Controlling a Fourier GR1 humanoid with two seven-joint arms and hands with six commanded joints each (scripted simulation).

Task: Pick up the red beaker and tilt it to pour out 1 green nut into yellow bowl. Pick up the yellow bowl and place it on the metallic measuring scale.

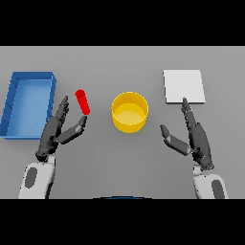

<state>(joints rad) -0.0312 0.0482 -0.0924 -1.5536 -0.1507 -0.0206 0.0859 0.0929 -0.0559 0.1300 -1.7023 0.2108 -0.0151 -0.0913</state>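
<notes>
A red beaker [83,101] stands upright on the grey table, left of centre. My left hand [56,130] is just below and left of it, fingers straight and thumb spread, with the thumb tip close under the beaker's base; no grasp. A yellow bowl [129,112] sits at the table's middle, and I see nothing inside it. The metallic measuring scale [184,86], a pale square plate, lies at the back right. My right hand [194,137] is open below the scale, to the right of the bowl. No green nut is visible.
A blue open tray [13,101] stands at the far left, next to my left hand. The table runs up to the top of the scene.
</notes>
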